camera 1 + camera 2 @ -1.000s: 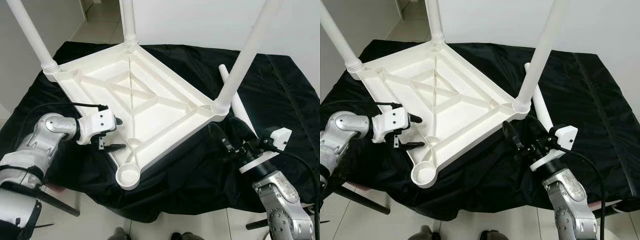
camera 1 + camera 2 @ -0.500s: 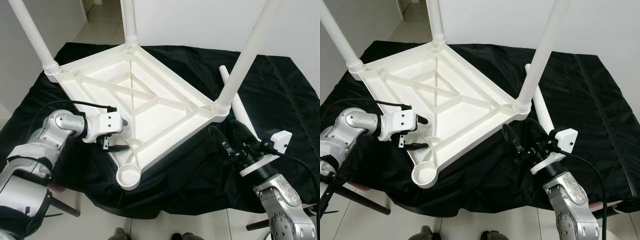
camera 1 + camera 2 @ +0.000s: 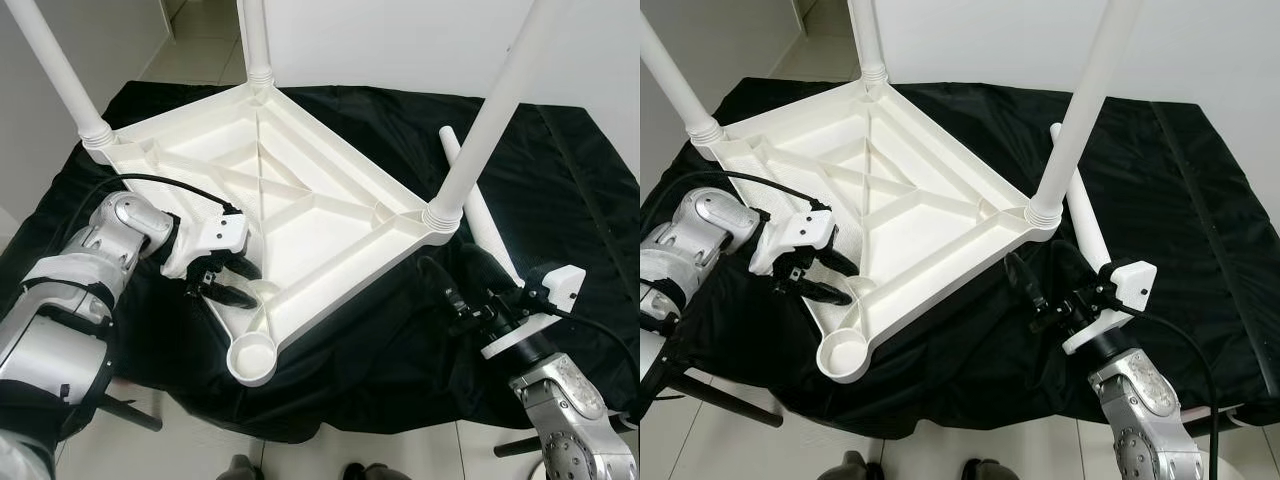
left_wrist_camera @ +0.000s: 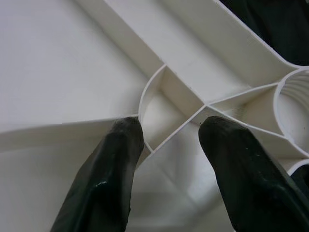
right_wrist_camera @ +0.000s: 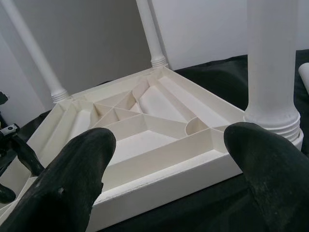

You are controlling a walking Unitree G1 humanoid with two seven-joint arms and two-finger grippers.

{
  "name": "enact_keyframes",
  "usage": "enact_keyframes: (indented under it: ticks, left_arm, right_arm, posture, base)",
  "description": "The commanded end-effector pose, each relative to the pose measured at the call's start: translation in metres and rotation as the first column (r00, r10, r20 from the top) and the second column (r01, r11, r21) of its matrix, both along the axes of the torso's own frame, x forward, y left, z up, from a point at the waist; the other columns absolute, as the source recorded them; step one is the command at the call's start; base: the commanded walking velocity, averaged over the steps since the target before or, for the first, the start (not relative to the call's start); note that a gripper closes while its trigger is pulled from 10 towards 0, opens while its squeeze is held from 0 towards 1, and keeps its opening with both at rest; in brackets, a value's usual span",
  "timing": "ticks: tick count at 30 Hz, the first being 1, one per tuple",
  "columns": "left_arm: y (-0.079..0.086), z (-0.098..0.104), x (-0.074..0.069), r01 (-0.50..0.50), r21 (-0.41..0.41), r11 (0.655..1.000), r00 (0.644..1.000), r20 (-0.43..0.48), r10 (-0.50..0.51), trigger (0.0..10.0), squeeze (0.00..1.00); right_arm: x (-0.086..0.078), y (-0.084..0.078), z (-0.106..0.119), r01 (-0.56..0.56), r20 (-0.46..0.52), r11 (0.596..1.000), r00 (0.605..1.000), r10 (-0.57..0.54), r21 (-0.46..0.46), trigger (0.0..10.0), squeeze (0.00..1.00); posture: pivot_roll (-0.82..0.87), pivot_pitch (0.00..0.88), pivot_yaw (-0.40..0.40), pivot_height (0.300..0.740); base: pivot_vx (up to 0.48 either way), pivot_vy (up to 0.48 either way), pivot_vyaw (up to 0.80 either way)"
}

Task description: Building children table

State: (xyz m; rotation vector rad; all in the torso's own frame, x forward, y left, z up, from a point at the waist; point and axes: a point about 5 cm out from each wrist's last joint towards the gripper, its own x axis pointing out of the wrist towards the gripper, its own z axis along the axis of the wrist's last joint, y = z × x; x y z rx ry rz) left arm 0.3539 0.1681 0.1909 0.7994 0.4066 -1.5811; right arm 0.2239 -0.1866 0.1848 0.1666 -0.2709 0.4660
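The white plastic tabletop [image 3: 300, 215] lies upside down on a black cloth [image 3: 570, 190]. Three white legs [image 3: 490, 110] stand up from its corners. The near corner socket [image 3: 252, 357] has no leg in it. A loose white leg [image 3: 1085, 225] lies on the cloth behind the right corner, partly hidden by the fitted leg there. My left gripper [image 3: 235, 284] is open at the near-left rim, beside the bare socket, its fingertips [image 4: 126, 133] touching the inner ribs. My right gripper [image 3: 455, 285] is open above the cloth, just in front of the right corner.
The cloth-covered surface ends near me, with light floor tiles [image 3: 200, 450] below its front edge. A white wall [image 3: 400, 40] stands behind, and an open floor passage [image 3: 200, 30] runs at the back left. Cables trail from both wrists.
My left gripper has moved in to the tabletop's near-left rim, its fingers now against the ribs by the bare socket. The right arm has hardly moved.
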Motion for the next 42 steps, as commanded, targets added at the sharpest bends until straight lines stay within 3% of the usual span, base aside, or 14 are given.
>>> enact_keyframes:
  ticks: [1,3,4,10,11,12,13,14,15,16,17,34,42]
  left_arm:
    - [0.004,-0.006,-0.004,0.057,0.070,0.996,0.997,-0.061,-0.053,6.1,0.00]
    - [0.003,-0.009,-0.004,0.064,0.080,0.995,0.997,-0.044,-0.061,5.7,0.00]
    - [0.001,-0.016,-0.006,0.077,0.095,0.992,0.997,-0.024,-0.075,10.0,0.00]
    - [-0.003,-0.023,-0.008,0.095,0.096,0.991,0.995,0.000,-0.095,10.0,0.00]
    - [-0.007,-0.027,-0.007,0.077,0.077,0.994,0.997,0.020,-0.078,7.1,0.00]
    - [-0.007,-0.027,-0.007,0.077,0.077,0.994,0.997,0.020,-0.078,7.1,0.00]
    - [-0.009,-0.030,-0.005,0.040,0.065,0.997,0.998,0.036,-0.042,5.2,0.00]
    - [-0.009,-0.030,-0.005,0.040,0.065,0.997,0.998,0.036,-0.042,5.2,0.00]
    - [-0.012,-0.032,-0.003,-0.003,0.046,0.999,0.999,0.047,0.001,0.7,0.00]
    - [-0.012,-0.032,-0.003,-0.003,0.046,0.999,0.999,0.047,0.001,0.7,0.00]
    - [-0.014,-0.032,-0.001,-0.044,0.015,0.999,0.998,0.053,0.043,0.0,0.00]
    - [-0.016,-0.027,0.007,-0.156,-0.092,0.983,0.983,0.085,0.164,0.0,0.00]
    - [-0.003,-0.019,0.009,-0.189,-0.109,0.976,0.974,0.109,0.200,0.0,0.00]
  right_arm:
    - [-0.002,-0.001,0.001,0.005,-0.005,1.000,1.000,-0.005,-0.011,10.0,0.00]
    - [-0.003,-0.001,0.000,0.009,-0.006,1.000,1.000,-0.009,-0.010,10.0,0.00]
    - [-0.004,-0.001,-0.001,0.014,-0.009,1.000,1.000,-0.014,-0.008,10.0,0.00]
    - [-0.005,-0.001,-0.001,0.021,-0.010,1.000,1.000,-0.021,-0.008,10.0,0.00]
    - [-0.004,-0.002,0.000,0.025,-0.009,1.000,1.000,-0.025,-0.007,10.0,0.00]
    - [-0.004,-0.002,0.000,0.025,-0.009,1.000,1.000,-0.025,-0.007,10.0,0.00]
    - [-0.004,-0.002,0.000,0.027,-0.007,1.000,1.000,-0.027,-0.007,10.0,0.00]
    - [-0.004,-0.002,0.000,0.027,-0.007,1.000,1.000,-0.027,-0.007,10.0,0.00]
    - [-0.004,-0.002,0.001,0.030,-0.006,1.000,1.000,-0.030,-0.007,10.0,0.00]
    - [-0.004,-0.002,0.001,0.030,-0.006,1.000,1.000,-0.030,-0.007,10.0,0.00]
    - [-0.004,-0.002,0.001,0.031,-0.006,0.999,0.999,-0.031,-0.007,10.0,0.00]
    - [-0.004,-0.005,0.004,0.043,-0.002,0.999,0.999,-0.044,-0.015,10.0,0.00]
    - [-0.005,-0.005,0.004,0.052,-0.001,0.999,0.999,-0.052,-0.013,10.0,0.00]
  posture:
    - [-0.05,0.189,0.061,0.740]
    - [-0.05,0.195,0.065,0.740]
    - [-0.05,0.195,0.065,0.740]
    - [-0.05,0.200,0.067,0.740]
    - [-0.06,0.204,0.070,0.740]
    - [-0.06,0.204,0.070,0.740]
    - [-0.06,0.207,0.071,0.740]
    - [-0.06,0.207,0.071,0.740]
    - [-0.06,0.207,0.069,0.740]
    - [-0.06,0.207,0.069,0.740]
    - [-0.06,0.210,0.067,0.740]
    - [-0.07,0.211,0.065,0.740]
    - [-0.06,0.212,0.065,0.740]
  base:
    - [0.000,0.000,0.00]
    - [0.000,0.000,0.00]
    - [0.000,0.000,0.00]
    - [0.000,0.000,0.00]
    - [0.000,0.000,0.00]
    - [0.000,0.000,0.00]
    - [0.000,0.000,0.00]
    - [0.000,0.000,0.00]
    - [0.000,0.000,0.00]
    - [0.000,0.000,0.00]
    - [0.000,0.000,0.00]
    - [0.000,0.000,0.00]
    - [0.000,0.000,0.00]
